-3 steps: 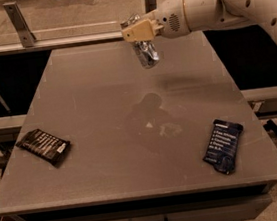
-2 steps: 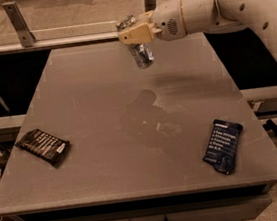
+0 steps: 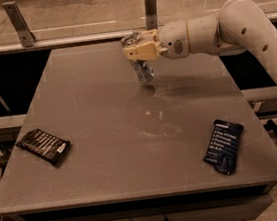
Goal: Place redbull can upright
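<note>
Grey rectangular table (image 3: 88,189), railing behind. At upper centre of the frame the cream two-finger gripper (image 3: 139,52), on one white arm (image 3: 248,23), has its fingers closed on the top of the one slim, silver, blue-patched redbull can (image 3: 144,72), which is roughly upright with its base at or just above the tabletop. Step in hand: setting down. The next move probably calls for seating the base, then release. Two flat dark snack packets: left packet (image 3: 43,146), right packet (image 3: 224,145).

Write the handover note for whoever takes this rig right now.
The gripper is over the far middle of the table, jaws shut on the upper part of the redbull can.
The can is roughly upright, with its base at or just above the table; contact is unclear.
The front-left packet and front-right packet lie well clear.
Done: can in grasp, near upright.
Left: set it standing, open the jaws, withdraw.
</note>
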Action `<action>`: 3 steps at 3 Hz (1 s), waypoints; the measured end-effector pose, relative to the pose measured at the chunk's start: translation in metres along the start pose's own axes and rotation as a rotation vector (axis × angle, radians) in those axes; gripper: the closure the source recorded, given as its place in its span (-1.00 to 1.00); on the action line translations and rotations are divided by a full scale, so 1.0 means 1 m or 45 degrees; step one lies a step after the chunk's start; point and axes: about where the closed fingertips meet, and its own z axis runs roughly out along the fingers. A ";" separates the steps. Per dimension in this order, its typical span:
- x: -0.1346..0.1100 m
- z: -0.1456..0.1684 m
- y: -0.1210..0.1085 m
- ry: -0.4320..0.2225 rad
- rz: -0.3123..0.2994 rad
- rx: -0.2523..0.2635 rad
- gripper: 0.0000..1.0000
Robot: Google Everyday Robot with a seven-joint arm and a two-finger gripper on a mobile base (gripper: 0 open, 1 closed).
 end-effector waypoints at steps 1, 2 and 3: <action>0.013 -0.006 0.007 -0.064 0.014 -0.044 1.00; 0.019 -0.022 0.010 -0.119 -0.007 -0.064 1.00; 0.023 -0.038 0.012 -0.153 -0.032 -0.076 0.67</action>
